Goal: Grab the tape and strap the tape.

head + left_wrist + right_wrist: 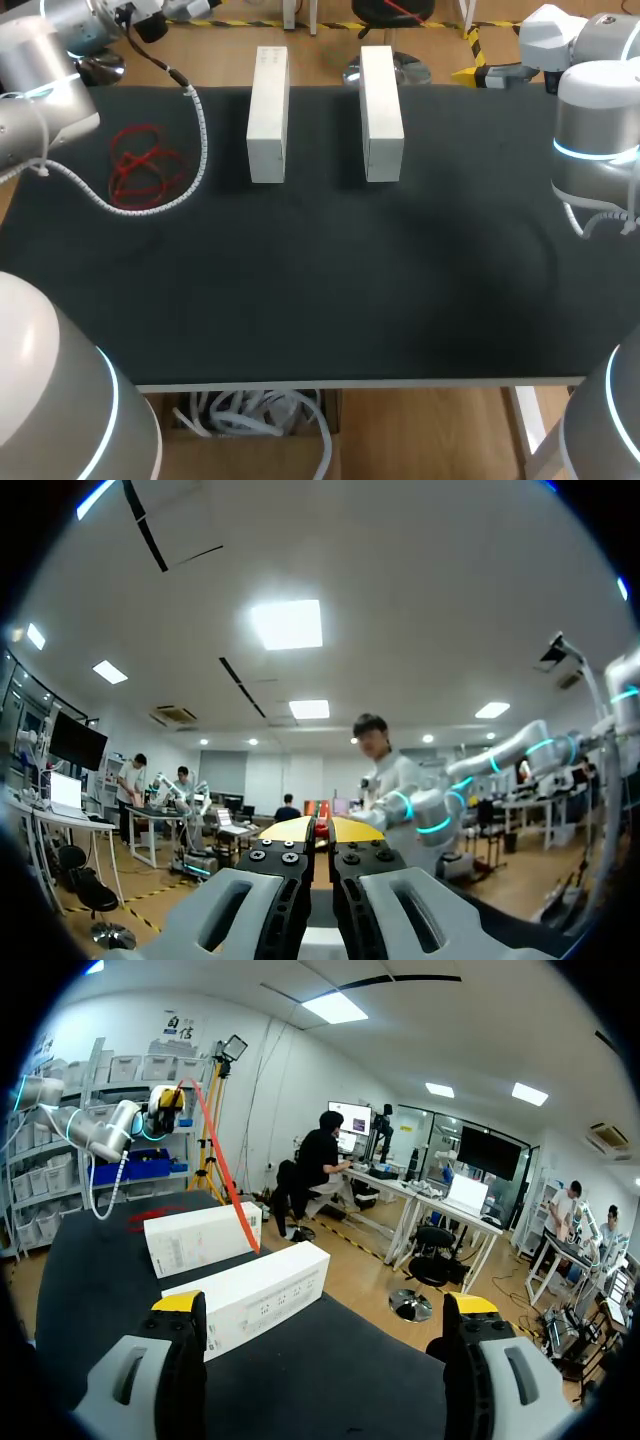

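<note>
The right gripper [325,1305] stood wide open over the far edge of the black table [320,290], nothing between its yellow-tipped fingers [180,1303]. The right arm [595,140] came in at the right edge of the head view, its gripper visible at the upper right of that frame.

Just ahead of the open gripper lay the right white box [250,1300], long and narrow, seen in the upper middle of the head view [381,110]. Beside it, apart and roughly parallel, lay the left white box [268,115], the farther of the two from the right wrist [200,1238].

Beyond the boxes, in the upper left of the head view, the red tape [143,165] lay in a loose tangle on the table, well apart from the left box. A white coiled cable [195,150] curved around the tangle and ran back to the left arm [40,80] at the upper left corner.

Farthest off, the left gripper [320,830] was raised above the table's far end, fingers pressed close together with a bit of the red tape pinched between the yellow tips. From the right wrist, a red strand ran from that gripper [165,1108] down across the end of the left white box.
</note>
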Available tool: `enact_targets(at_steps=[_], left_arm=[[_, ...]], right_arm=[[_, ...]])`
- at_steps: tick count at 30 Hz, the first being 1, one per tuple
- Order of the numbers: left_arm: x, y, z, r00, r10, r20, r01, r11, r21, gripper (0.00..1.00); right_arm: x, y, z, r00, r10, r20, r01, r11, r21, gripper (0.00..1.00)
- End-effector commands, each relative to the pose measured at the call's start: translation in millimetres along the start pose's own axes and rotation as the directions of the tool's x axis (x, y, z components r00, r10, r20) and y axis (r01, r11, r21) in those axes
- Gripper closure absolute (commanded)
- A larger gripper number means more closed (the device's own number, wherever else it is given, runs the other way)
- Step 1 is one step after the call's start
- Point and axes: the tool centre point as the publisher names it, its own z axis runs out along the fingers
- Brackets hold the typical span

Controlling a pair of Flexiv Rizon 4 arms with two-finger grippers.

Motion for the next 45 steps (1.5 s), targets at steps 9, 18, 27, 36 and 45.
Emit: enact_targets(at_steps=[9,18,27,36,45], left_arm=[[1.3,-0.3,0,1.0,0.001,0.004,-0.001,1.0,0.0,1.0],[1.3,-0.3,0,1.0,0.001,0.004,-0.001,1.0,0.0,1.0],[2.1,-0.7,4,1.0,0.009,-0.004,-0.009,1.0,-0.003,1.0],[2.9,-7.8,29,0.998,0.056,-0.029,-0.057,0.998,-0.023,1.0],[8.2,-11.1,59,0.998,0.023,-0.055,-0.023,1.0,0.011,1.0]], right_arm=[[0,0,0,1.0,0.0,0.0,0.0,1.0,0.0,0.0],[0,0,0,1.0,0.0,0.0,0.0,1.0,0.0,0.0],[0,0,0,1.0,0.0,0.0,0.0,1.0,0.0,0.0],[0,0,0,1.0,0.0,0.0,0.0,1.0,0.0,0.0],[0,0,0,1.0,0.0,0.0,0.0,1.0,0.0,0.0]])
